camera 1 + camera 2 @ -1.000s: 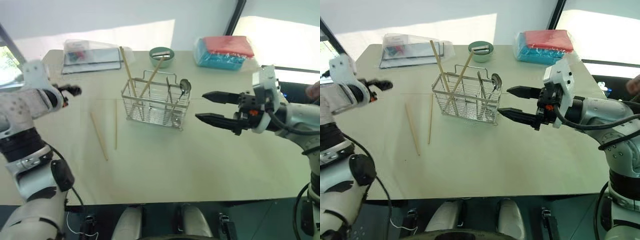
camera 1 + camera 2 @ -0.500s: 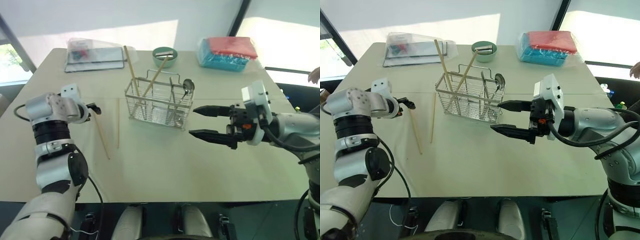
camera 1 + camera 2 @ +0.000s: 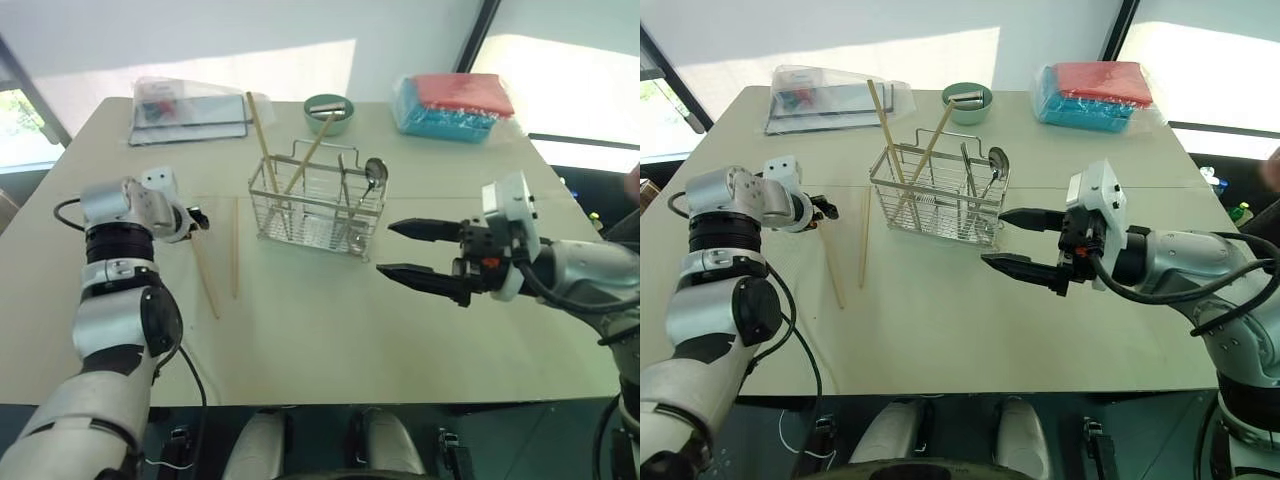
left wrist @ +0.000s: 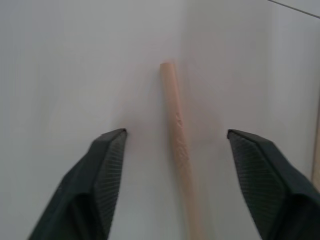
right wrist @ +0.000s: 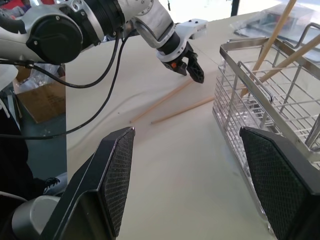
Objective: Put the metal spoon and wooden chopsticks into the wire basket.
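Left-eye view, largest first: the table (image 3: 330, 330) is a broad pale top with bare room in front of you and between the two arms; its near edge runs just ahead of your body, so keep anything you slide away from it. Clutter sits only along the far edge.

Basket (image 3: 318, 205): stiff wire grid, likely light enough to shift if nudged. It stands mid-table with two chopsticks leaning out of its left end and the spoon (image 3: 371, 172) upright at its right end. Handle loop on top; approach the compartments from above, not across the loop.

Right gripper (image 3: 418, 252): fingers spread wide, empty, hovering beside the basket's right end and apart from it.

Left gripper (image 3: 196, 220): low over the table, at the far end of one loose chopstick.

Two loose chopsticks (image 3: 236, 248) lie flat left of the basket, near each other and not touching it. Judged thin, stiff, very light, smooth and prone to rolling.

Left wrist view: fingers (image 4: 107, 162) stand apart on either side of the stick's tip (image 4: 176, 130), not yet touching it. You would do better gripping a little in from the tip; pinch squarely across the stick or it may skate sideways.
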`<state>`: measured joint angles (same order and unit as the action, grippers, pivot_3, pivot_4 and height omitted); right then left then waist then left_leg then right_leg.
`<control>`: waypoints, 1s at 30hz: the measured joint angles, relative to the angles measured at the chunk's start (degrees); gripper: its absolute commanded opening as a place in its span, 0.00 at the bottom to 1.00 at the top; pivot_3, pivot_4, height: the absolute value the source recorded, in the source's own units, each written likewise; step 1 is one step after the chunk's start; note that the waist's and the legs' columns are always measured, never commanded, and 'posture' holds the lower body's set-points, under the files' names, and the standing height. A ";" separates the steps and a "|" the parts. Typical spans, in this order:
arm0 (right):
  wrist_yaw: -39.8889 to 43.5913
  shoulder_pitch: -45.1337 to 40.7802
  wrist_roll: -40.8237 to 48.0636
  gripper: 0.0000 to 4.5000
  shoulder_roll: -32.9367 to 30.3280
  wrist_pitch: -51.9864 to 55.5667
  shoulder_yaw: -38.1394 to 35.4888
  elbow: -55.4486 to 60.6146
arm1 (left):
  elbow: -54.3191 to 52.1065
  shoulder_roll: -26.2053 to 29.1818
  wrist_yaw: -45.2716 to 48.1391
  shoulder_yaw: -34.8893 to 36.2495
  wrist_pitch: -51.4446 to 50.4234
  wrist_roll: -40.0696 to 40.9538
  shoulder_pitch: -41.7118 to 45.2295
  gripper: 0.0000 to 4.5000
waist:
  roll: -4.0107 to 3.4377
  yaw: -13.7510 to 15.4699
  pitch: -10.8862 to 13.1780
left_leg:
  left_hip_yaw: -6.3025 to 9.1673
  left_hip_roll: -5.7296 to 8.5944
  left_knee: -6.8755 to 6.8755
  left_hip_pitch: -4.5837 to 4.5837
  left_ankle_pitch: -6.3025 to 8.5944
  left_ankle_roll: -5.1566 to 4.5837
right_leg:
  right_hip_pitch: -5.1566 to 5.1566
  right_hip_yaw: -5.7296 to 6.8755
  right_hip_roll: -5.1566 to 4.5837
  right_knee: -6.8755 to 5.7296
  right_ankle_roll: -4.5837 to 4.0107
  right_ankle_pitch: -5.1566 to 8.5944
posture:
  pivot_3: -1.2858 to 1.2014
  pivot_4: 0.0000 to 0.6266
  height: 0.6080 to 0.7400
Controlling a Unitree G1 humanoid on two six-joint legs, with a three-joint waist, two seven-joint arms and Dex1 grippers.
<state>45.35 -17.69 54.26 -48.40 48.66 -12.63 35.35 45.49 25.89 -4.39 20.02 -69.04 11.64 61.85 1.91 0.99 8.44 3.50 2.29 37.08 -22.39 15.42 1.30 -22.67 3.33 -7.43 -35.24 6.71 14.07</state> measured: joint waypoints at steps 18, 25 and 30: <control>-0.89 2.32 1.19 0.77 -0.40 -0.39 -1.69 0.52 | -0.32 2.05 2.85 -1.31 15.76 -1.27 -0.11 0.00 | 0.10 1.22 0.07 | -0.03 0.01 0.00 -0.10 -0.12 0.29 | -0.10 0.01 -0.10 0.03 0.03 -0.03 | 0.52 0.24 0.45; -3.76 2.43 4.54 0.77 -0.91 1.44 -3.49 0.87 | -13.61 6.04 15.61 1.10 42.71 2.89 2.81 0.00 | 0.15 1.66 0.09 | -0.02 0.08 0.07 -0.16 -0.03 0.42 | 0.01 0.09 -0.23 0.18 0.03 -0.03 | 0.52 0.24 0.45; -5.35 3.70 5.70 0.77 -1.73 1.76 -3.66 2.35 | -22.59 2.45 24.47 2.15 44.29 12.50 11.64 0.00 | 0.13 1.76 0.08 | -0.02 0.13 0.12 -0.09 0.11 -0.17 | 0.19 0.14 -0.25 0.26 0.08 -0.05 | 0.52 0.24 0.45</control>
<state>40.00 -13.99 59.96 -50.13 50.42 -16.30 37.70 22.91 28.35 20.08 22.17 -24.74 24.13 73.49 2.04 2.75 8.52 3.49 2.42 37.20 -22.48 15.53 1.13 -22.47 3.47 -7.68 -34.98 6.79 14.03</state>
